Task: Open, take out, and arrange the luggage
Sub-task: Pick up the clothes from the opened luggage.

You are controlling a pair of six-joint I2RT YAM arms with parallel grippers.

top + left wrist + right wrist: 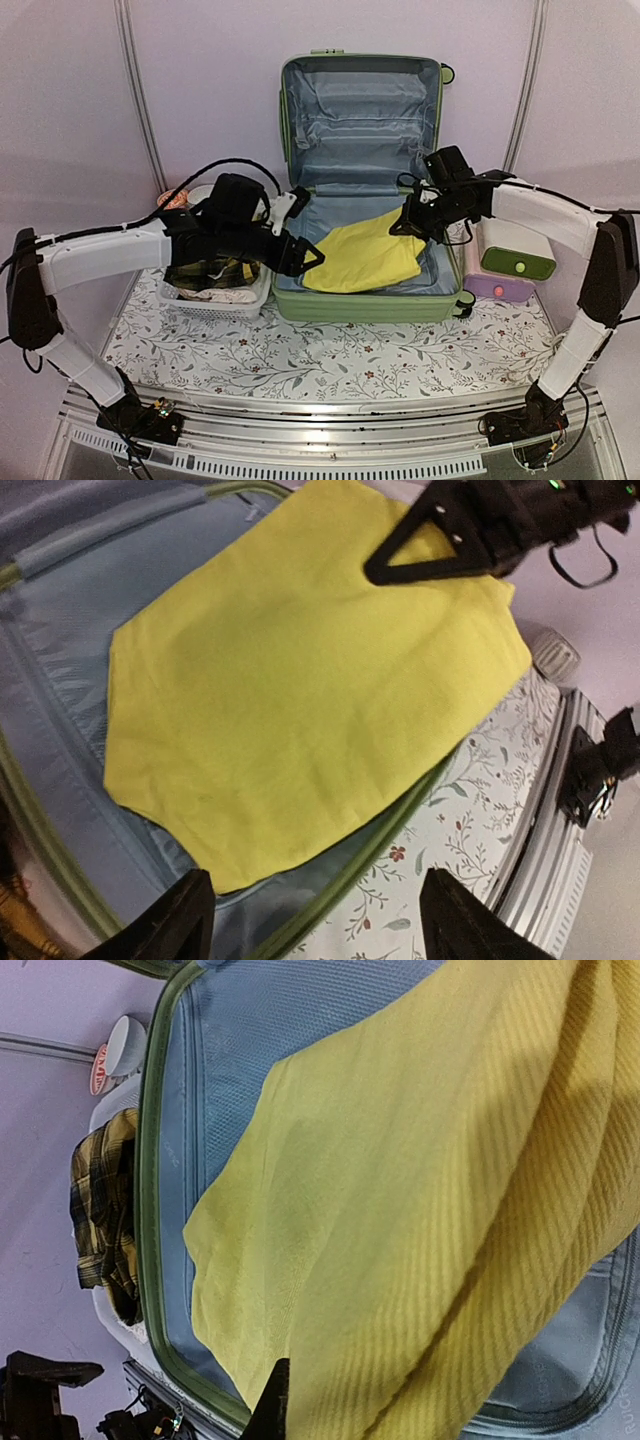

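Floral-patterned table (330,360), open green luggage (370,305) at center, white basket (215,300) on its left, small box (510,265) on its right

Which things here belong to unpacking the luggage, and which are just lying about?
Job: luggage, yellow cloth pinched by right gripper, open left gripper, likely the basket holding plaid clothes.
Lying about: white-green-purple box, white cup.
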